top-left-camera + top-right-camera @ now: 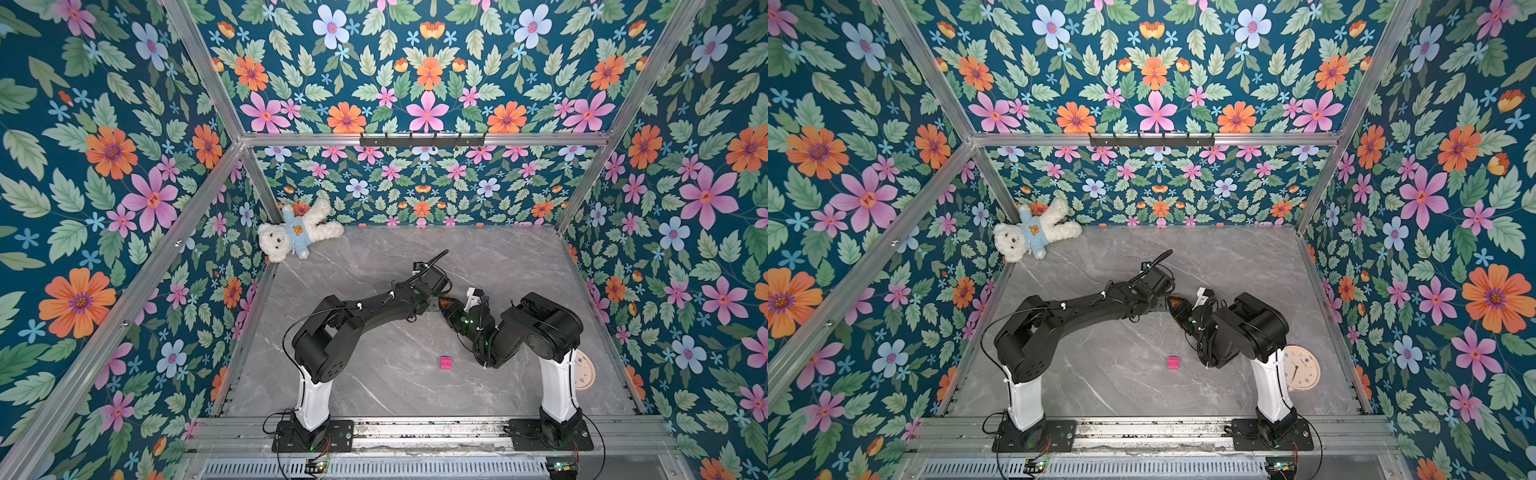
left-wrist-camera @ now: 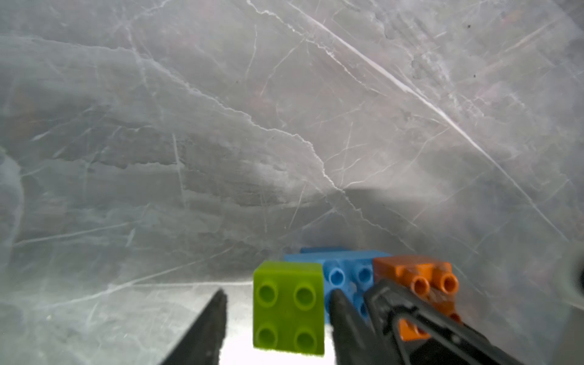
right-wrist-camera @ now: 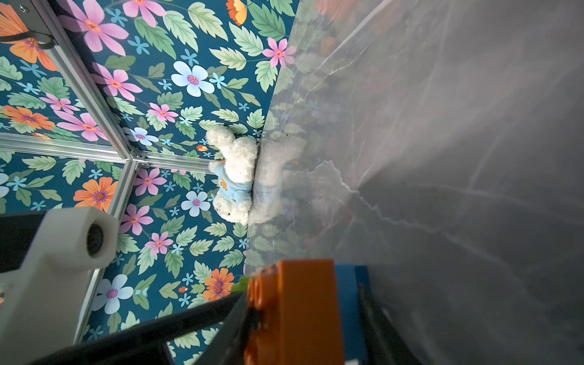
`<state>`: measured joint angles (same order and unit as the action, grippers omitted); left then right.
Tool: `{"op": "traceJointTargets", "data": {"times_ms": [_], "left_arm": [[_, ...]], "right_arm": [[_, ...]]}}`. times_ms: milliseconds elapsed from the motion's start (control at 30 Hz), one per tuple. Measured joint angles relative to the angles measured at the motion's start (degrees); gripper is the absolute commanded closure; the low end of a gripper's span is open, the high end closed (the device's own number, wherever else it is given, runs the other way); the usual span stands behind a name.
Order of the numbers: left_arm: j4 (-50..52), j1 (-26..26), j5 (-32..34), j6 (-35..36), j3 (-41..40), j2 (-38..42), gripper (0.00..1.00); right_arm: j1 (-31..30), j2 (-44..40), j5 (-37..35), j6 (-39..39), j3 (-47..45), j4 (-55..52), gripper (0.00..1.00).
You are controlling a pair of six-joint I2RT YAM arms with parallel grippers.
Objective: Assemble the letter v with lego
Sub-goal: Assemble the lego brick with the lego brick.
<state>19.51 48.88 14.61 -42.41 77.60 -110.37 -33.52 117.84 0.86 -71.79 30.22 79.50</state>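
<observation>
Nearest you: pink brick [image 1: 446, 362] lies alone on the table [image 1: 374, 386]. Mid-table: your right gripper [image 3: 301, 292] clamps the brick cluster [image 2: 347, 273] at orange and blue; left gripper [image 2: 279, 297] stands parted astride its lime brick [image 2: 289, 316]. Far corner: teddy bear [image 1: 297, 235].

Tabletop [image 2: 158, 126]: grey marble-look slab, polished, glossy enough to mirror stuff. Lime brick [image 2: 289, 311], blue brick [image 2: 347, 275], orange brick [image 2: 410, 271]: hard moulded plastic, smooth, soft sheen; orange looks bit scuffed. Pink brick [image 1: 446, 362]: same plastic. Teddy bear [image 1: 291, 235]: fluffy white plush, blue cloth top. Frame rail [image 1: 291, 139]: bare brushed metal. Wall covering [image 1: 104, 166]: printed floral, flat matt. Arm casing [image 1: 374, 307]: matt black.
</observation>
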Motion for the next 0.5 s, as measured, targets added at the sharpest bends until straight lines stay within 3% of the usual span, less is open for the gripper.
{"op": "traceJointTargets", "data": {"times_ms": [67,300,400,500], "left_arm": [[0.3,-0.1,0.3,0.7,0.8,0.6,0.20],[-1.0,-1.3,0.5,1.5,-1.5,4.6,0.16],[-6.0,-2.5,-0.4,1.4,-8.8,10.1,0.19],[-19.9,-6.0,-5.3,-1.5,-23.5,17.8,0.20]], "right_arm": [[0.0,0.0,0.0,0.0,0.0,0.0,0.84],[0.0,0.2,0.0,0.0,0.0,0.4,0.85],[0.0,0.3,0.0,0.0,0.0,0.4,0.85],[0.0,0.4,0.0,0.0,0.1,0.5,0.84]]}}
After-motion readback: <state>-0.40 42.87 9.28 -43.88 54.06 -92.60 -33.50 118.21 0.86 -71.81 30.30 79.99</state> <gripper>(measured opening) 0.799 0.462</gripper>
